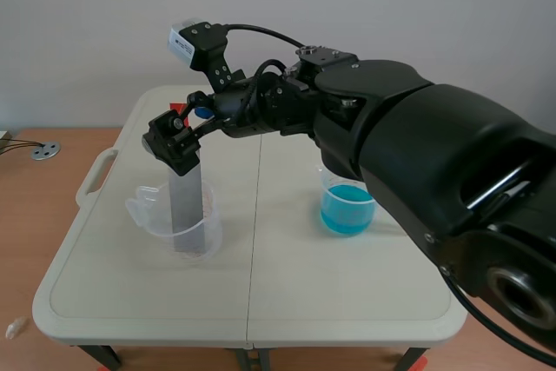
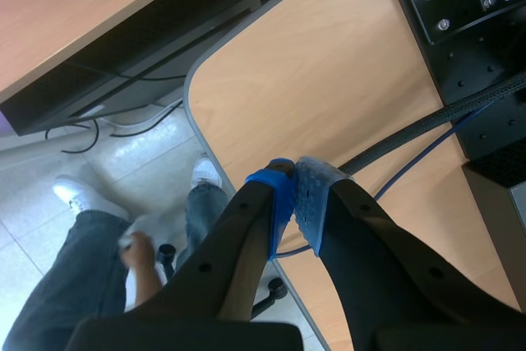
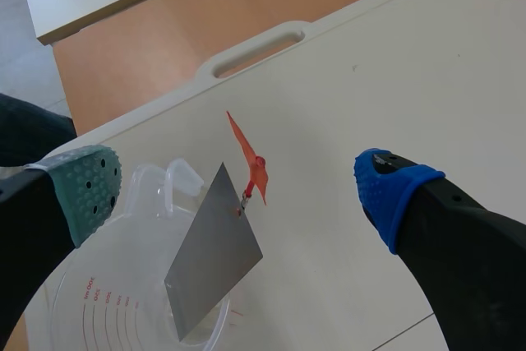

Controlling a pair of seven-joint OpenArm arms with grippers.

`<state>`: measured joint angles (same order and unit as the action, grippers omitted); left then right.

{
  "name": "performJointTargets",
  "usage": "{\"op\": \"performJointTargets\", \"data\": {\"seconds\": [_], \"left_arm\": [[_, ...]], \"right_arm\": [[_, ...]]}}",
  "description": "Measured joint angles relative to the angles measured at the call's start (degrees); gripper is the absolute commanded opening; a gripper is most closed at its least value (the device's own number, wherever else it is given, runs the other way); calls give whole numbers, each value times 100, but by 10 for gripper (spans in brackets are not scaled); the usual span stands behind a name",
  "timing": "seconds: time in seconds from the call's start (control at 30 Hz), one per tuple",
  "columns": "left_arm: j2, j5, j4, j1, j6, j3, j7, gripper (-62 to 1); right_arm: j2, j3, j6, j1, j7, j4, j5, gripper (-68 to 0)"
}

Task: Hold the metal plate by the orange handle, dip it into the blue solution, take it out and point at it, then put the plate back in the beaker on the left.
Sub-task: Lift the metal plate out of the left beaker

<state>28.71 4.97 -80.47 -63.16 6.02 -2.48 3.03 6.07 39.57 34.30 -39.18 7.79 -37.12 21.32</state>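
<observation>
- Clear beaker (image 1: 148, 215) sits on the left half of the white table (image 1: 261, 301).
- Metal plate (image 1: 187, 202) stands inside the clear beaker, with its lower edge down in the beaker and its upper part rising above the rim at a tilt.
- Orange handle (image 3: 251, 168) sticks up from the middle of the plate's top edge, above the beaker's rim, with nothing touching it.
- Right gripper (image 1: 178, 141) hangs directly over the clear beaker with its fingers spread wide, one on either side of the handle, clear of handle and plate.
- Beaker of blue solution (image 1: 347, 210) stands well to the right of the clear beaker, partly behind the right arm.
- Left gripper (image 2: 294, 182) has its pads pressed together with nothing between them. Its position relative to the clear beaker cannot be told. Its view shows a wooden desk (image 2: 345, 80) and a seated person's legs (image 2: 82, 260).
</observation>
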Motion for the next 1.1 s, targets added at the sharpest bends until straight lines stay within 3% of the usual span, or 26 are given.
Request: {"op": "performJointTargets", "data": {"seconds": [0.1,0.37,0.73,0.97,1.1], "left_arm": [[0,0,-2,0,-2,0,0,-591],[0,0,-4,0,-2,0,0,-591],[0,0,-4,0,-2,0,0,-591],[0,0,-4,0,-2,0,0,-591],[0,0,-4,0,-2,0,0,-591]], "right_arm": [[-4,15,0,0,0,0,-59,-192],[-4,31,0,0,2,0,-98,-428],[-4,31,0,0,20,0,-98,-665],[-4,31,22,2,-61,0,-103,-662],[-4,31,505,0,-380,0,-122,-662]]}}
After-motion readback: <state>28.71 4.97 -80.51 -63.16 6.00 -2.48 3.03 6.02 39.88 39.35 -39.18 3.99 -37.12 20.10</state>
